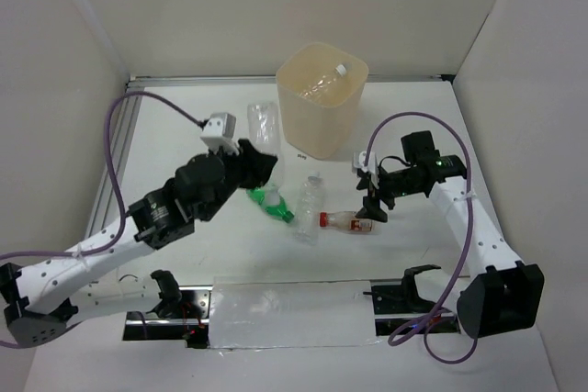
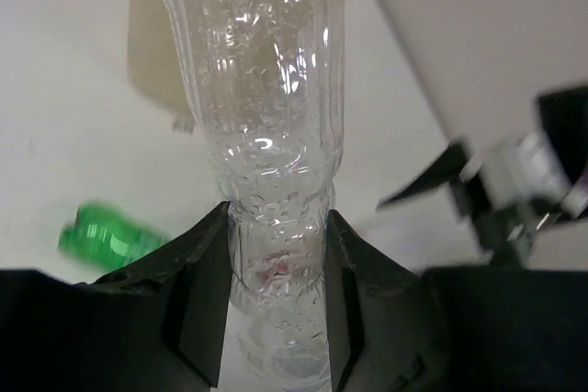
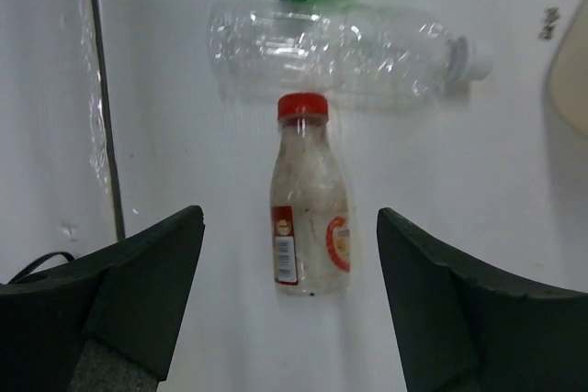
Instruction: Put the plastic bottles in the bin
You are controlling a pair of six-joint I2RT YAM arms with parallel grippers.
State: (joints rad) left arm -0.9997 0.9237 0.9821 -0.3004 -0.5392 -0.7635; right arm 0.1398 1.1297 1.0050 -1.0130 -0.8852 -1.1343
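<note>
Left gripper [image 2: 276,268] clamps a clear bottle [image 2: 266,89] near the bin [image 1: 317,121]; right gripper [image 3: 289,227] hangs spread wide over the red-capped bottle [image 3: 308,199] lying on the table [image 3: 184,89]

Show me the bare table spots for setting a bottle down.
Crowded: the middle, where the green bottle, clear bottle and red-capped bottle lie close together. Bare: the table right of the bin, behind the right arm; also the strip nearer than those bottles.
</note>
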